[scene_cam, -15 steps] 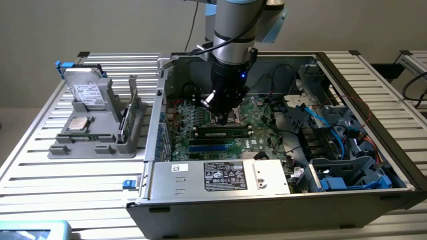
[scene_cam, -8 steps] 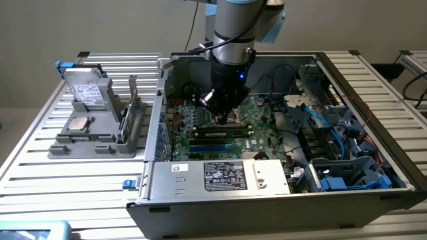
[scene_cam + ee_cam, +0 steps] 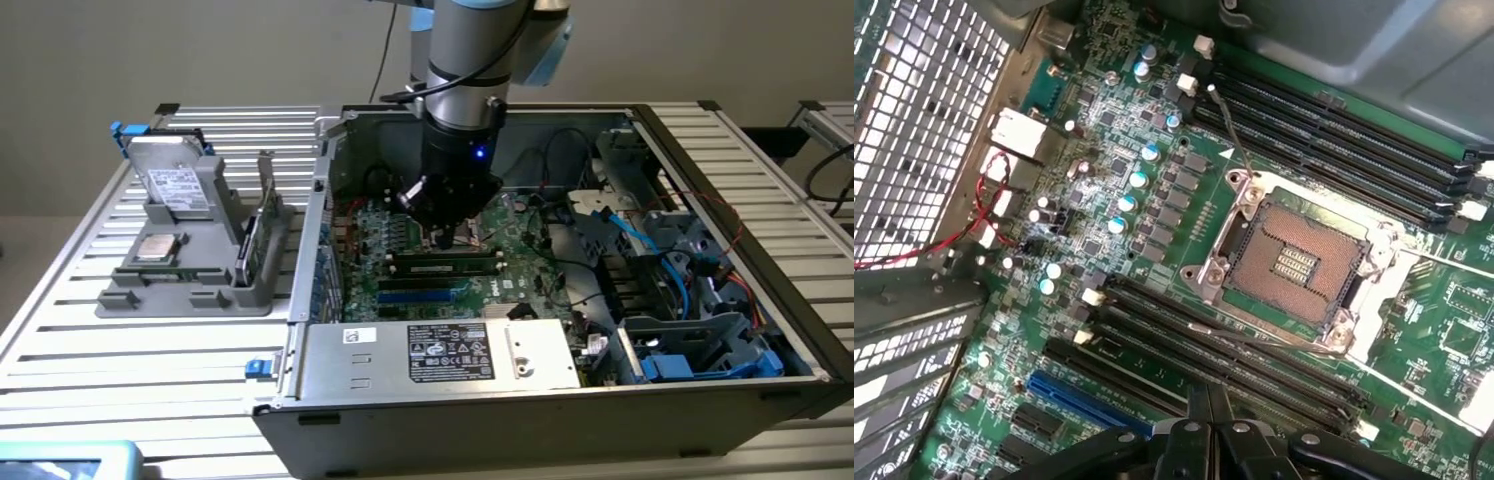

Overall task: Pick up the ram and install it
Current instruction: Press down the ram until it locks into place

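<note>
Arm reaches down into the open case (image 3: 787,330), which lies on its side on the slatted table (image 3: 80,330). Gripper (image 3: 446,236) hangs low over the motherboard (image 3: 527,225), just above the CPU socket (image 3: 1294,262), near the middle of the board.

Claw: fingers (image 3: 1187,440) pressed together in the wrist view, no gap between them. Nothing gripped.

Ram (image 3: 447,267): a long, narrow green-and-dark stick lying in the slot bank just beside the socket, on the side toward the power supply (image 3: 447,352). It appears seated in a slot, with a pale clip at each end. How deep it sits, cannot tell. Long axis runs level along the slots, from the exterior view's left to its right, parallel to the blue slot (image 3: 424,292) next to it. The stick is close to the gripper but apart from it.

Wrist view: the socket lies open and bare, with banks of black slots (image 3: 1234,345) on two sides.

Near the table's edge at the exterior view's left: grey fixture (image 3: 147,290) holding a drive (image 3: 174,185).
</note>
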Controlling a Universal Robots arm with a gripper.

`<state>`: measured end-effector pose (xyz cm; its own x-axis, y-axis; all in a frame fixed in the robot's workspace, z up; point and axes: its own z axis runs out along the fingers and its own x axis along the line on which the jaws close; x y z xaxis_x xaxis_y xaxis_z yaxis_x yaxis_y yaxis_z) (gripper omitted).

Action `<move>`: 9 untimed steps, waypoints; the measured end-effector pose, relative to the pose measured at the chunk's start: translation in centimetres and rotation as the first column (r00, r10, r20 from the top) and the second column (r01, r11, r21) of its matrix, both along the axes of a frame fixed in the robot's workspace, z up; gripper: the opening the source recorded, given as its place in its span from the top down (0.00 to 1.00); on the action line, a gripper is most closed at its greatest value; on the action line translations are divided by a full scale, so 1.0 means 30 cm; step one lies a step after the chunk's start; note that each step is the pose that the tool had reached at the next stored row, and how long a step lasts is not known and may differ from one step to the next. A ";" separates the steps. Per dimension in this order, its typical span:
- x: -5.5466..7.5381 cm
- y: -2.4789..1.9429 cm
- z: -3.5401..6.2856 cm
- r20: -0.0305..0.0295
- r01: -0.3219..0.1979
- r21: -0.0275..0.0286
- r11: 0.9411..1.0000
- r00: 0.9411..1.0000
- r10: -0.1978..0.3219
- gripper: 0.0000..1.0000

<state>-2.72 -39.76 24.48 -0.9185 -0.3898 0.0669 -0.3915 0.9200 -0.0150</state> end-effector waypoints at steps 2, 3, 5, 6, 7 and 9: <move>0.000 0.000 0.000 0.001 0.023 0.000 1.000 1.000 -0.023 0.89; 0.000 0.000 0.000 0.003 0.035 0.000 0.999 0.999 -0.035 0.89; 0.000 0.000 0.000 0.008 0.053 -0.001 0.999 0.999 -0.053 0.89; 0.000 0.000 0.000 0.013 0.058 -0.005 0.998 0.998 -0.058 0.89; 0.000 0.000 0.000 0.018 0.064 -0.009 0.998 0.998 -0.064 0.89; 0.000 0.000 0.000 0.028 0.077 -0.013 0.997 0.997 -0.077 0.89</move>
